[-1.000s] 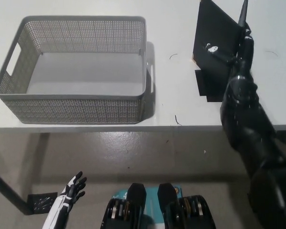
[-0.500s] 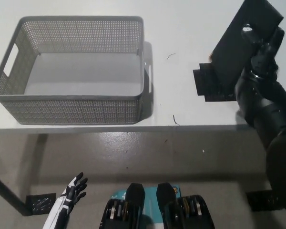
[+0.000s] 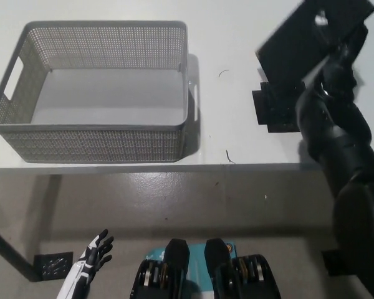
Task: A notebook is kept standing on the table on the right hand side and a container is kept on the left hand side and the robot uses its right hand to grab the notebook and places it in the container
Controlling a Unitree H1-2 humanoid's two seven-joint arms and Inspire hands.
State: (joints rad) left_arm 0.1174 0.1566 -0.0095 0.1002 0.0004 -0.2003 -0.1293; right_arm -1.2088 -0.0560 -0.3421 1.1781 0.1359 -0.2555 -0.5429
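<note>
- Left hand (image 3: 95, 249): white, low at pic's lower left, below table edge, fingers spread, holding nothing. Resting, no part in this step.
- Container (image 3: 93, 144): 1 grey mesh basket on table (image 3: 237, 137), left side, upright, nothing visible inside. Slot handle on its left wall.
- Mid table: a couple of thin dark squiggles on the white top, too small to ID.
- Black stand (image 3: 271, 112): 1 flat dark piece on table just below/left of notebook; looks like the prop that held it upright, can't be sure.
- Notebook (image 3: 296, 40): 1, black, tilted, top right of pic, well apart from container. Blurred.
- Right hand (image 3: 336, 53): black, closed on notebook's right edge; exact finger placement hard to read vs black cover.
- Step, my read: grab done, notebook looks lifted off table, carry not yet made.
- Next move needs: swing leftward across table, keep notebook above the container's near-right rim, then lower inside & let go. Risk: notebook corner clipping rim.
</note>
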